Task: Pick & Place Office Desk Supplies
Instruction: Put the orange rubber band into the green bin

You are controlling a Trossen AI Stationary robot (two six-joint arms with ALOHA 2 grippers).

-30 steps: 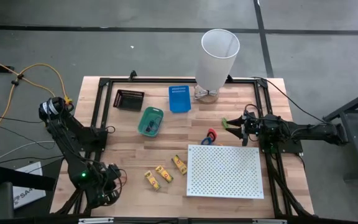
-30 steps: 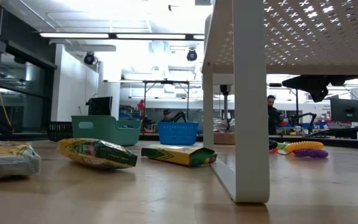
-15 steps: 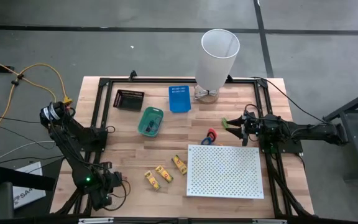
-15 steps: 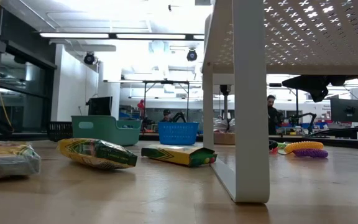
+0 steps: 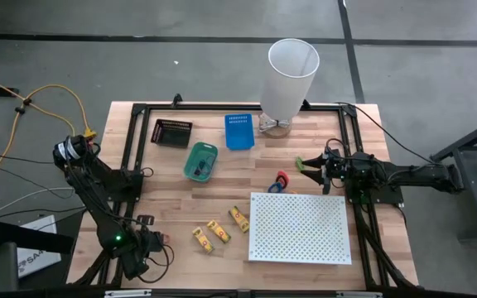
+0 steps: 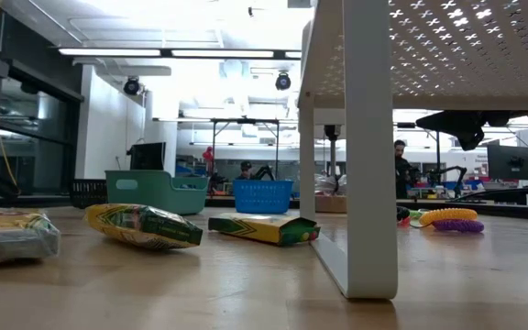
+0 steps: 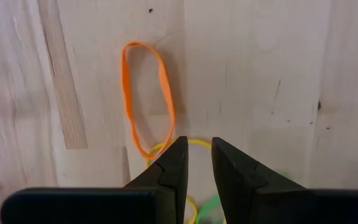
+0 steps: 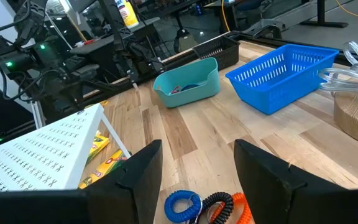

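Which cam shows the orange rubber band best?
Left wrist view. The orange rubber band lies flat on the wood as a full loop, just ahead of the left claw, beside a yellow band. In the high view the left arm covers that corner of the table; the low and right wrist views don't show the band.

Wooden worktop [image 5: 172, 207] with scattered supplies

Three yellow-and-red packs [image 5: 219, 231] lie beside the white perforated board [image 5: 299, 228]; teal bin [image 5: 199, 161], blue basket [image 5: 238, 130], black tray [image 5: 171, 132] farther back.
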